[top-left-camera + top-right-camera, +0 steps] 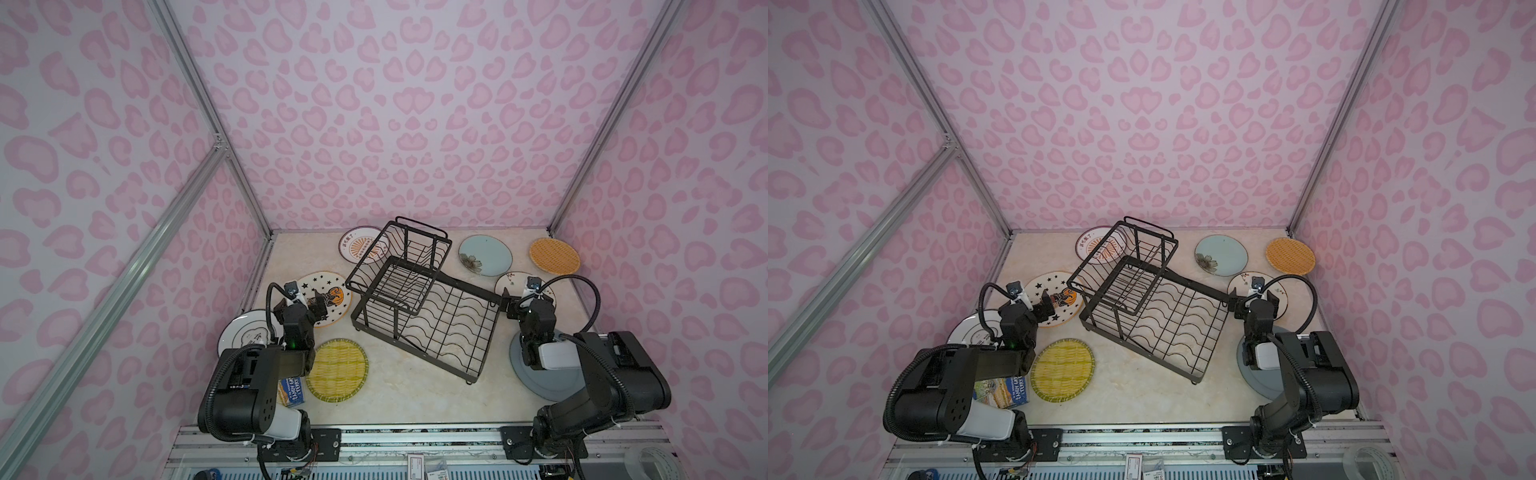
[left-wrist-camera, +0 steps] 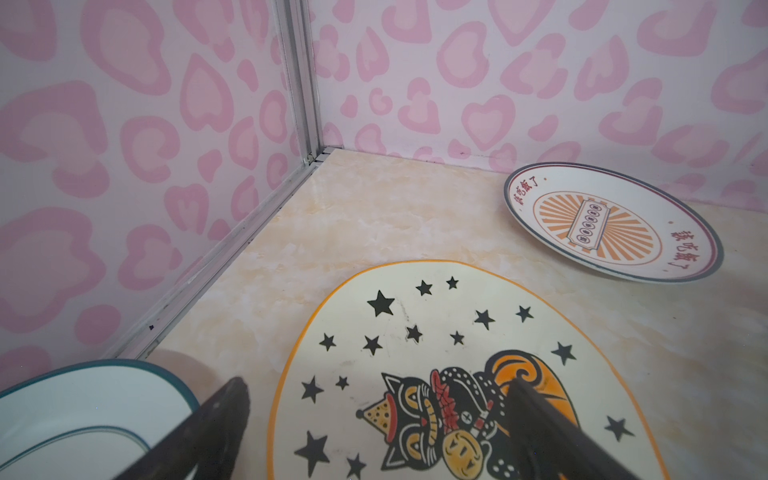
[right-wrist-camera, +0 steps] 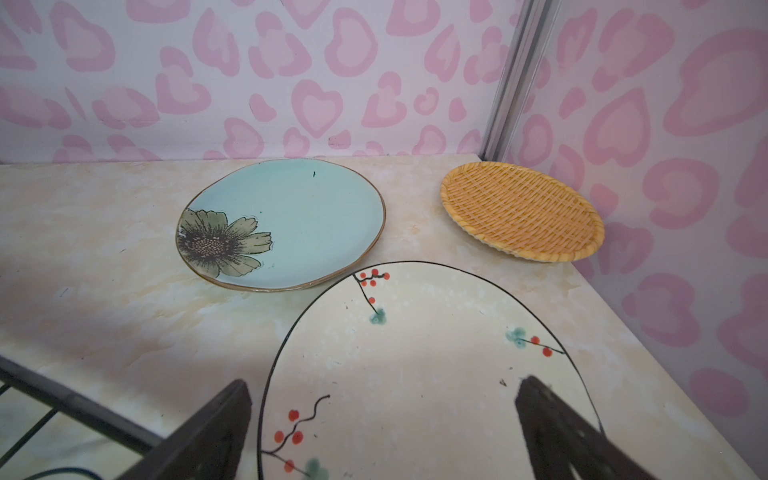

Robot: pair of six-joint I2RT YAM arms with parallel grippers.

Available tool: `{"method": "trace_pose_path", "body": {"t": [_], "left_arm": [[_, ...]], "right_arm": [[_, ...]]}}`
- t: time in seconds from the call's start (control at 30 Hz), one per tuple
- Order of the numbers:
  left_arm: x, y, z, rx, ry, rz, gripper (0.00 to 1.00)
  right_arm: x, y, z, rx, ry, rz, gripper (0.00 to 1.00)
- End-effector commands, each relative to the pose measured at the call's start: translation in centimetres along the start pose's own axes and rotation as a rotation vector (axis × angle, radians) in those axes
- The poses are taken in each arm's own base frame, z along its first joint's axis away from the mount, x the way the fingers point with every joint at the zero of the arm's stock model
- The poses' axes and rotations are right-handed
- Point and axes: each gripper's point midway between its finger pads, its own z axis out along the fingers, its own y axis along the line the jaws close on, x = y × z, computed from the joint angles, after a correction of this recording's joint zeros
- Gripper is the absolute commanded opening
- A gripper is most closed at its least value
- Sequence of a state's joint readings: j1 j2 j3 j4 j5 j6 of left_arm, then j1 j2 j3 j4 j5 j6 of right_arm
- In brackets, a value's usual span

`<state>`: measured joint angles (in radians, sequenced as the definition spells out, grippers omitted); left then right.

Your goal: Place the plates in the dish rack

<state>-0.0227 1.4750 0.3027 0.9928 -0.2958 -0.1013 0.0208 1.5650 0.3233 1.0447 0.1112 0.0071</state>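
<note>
The black wire dish rack [image 1: 415,309] stands empty mid-table in both top views, with several plates lying flat around it. My left gripper [image 2: 378,384] hovers open over the white star-and-cat plate [image 2: 436,353]. One of its fingers is past that rim, toward a teal-rimmed white plate [image 2: 83,411]. The sunburst plate [image 2: 611,224] lies further back. My right gripper [image 3: 384,382] is open above the cream berry-branch plate [image 3: 415,365], beside the rack's end. Beyond lie the pale blue flowered plate [image 3: 291,224] and the orange woven plate [image 3: 523,212]. A yellow woven plate [image 1: 338,370] and a large grey-blue plate [image 1: 540,384] lie near the arms.
A small blue printed box [image 1: 293,395] sits under the left arm near the front edge. Pink-patterned walls with aluminium posts [image 2: 305,83] close in the table at the back and on both sides. Rack wires [image 3: 62,399] run close to the right gripper.
</note>
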Motion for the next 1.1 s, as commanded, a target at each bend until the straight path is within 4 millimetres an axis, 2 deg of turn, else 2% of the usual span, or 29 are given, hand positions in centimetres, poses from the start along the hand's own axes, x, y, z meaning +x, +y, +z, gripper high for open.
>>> {"method": "trace_pose_path", "body": {"t": [0.0,0.17,0.2,0.27,0.33,0.4,0.43,0.47,0.53,0.6,0.67,0.73,0.83,0.9,1.0,1.07], "left_arm": [[-1.0,0.0,0.2,0.010,-0.029,-0.014,0.98],[-1.2,0.2,0.1,0.004,-0.039,-0.011,0.98],[-1.7,0.6,0.0,-0.042,-0.045,-0.017,0.98],[-1.8,0.2,0.1,-0.033,-0.041,0.000,0.98],[-1.9,0.1,-0.4,-0.035,-0.052,0.016,0.98],[-3.9,0.5,-0.7,-0.158,-0.058,0.047,0.97],[-4.7,-0.2,-0.9,-0.135,-0.039,0.069,0.97],[-6.5,-0.2,-1.3,-0.137,-0.069,0.044,0.97],[-9.4,0.4,-2.4,-0.158,-0.104,-0.101,0.97],[-11.0,-0.4,-3.4,-0.110,-0.041,-0.206,0.97],[-11.1,-0.6,-5.0,-0.089,0.067,-0.368,0.97],[-10.6,-1.4,-6.6,-0.036,0.156,-0.447,0.97],[-9.4,-1.8,-8.7,0.017,0.248,-0.481,0.97],[-7.1,-1.0,-10.3,-0.020,0.338,-0.520,0.97],[-4.4,-1.3,-12.0,0.023,0.467,-0.543,0.97],[-3.2,-1.2,-12.9,0.039,0.528,-0.583,0.97]], "right_arm": [[-0.1,0.2,0.1,-0.008,-0.005,0.006,1.00],[-0.1,0.1,0.2,-0.019,-0.002,0.015,1.00],[-0.2,0.1,0.0,-0.018,-0.011,0.015,1.00],[-1.5,-1.8,-1.5,0.106,-0.072,0.046,1.00],[-3.4,-3.1,-3.0,0.160,-0.095,0.074,1.00],[-6.4,-3.9,-4.7,0.193,-0.140,0.126,1.00],[-7.7,-4.2,-5.6,0.196,-0.163,0.157,1.00],[-8.7,-4.4,-6.3,0.194,-0.176,0.194,1.00],[-10.6,-5.6,-8.2,0.228,-0.218,0.374,1.00],[-11.3,-6.4,-9.6,0.243,-0.209,0.484,1.00],[-11.5,-6.9,-10.7,0.245,-0.188,0.561,1.00],[-12.0,-7.0,-11.7,0.219,-0.180,0.615,1.00],[-13.6,-5.6,-12.9,0.074,-0.195,0.606,1.00],[-13.7,-4.1,-13.3,-0.016,-0.177,0.613,1.00],[-13.2,-1.8,-14.1,-0.148,-0.116,0.682,1.00],[-13.6,1.0,-15.5,-0.330,-0.124,0.684,1.00]]}}
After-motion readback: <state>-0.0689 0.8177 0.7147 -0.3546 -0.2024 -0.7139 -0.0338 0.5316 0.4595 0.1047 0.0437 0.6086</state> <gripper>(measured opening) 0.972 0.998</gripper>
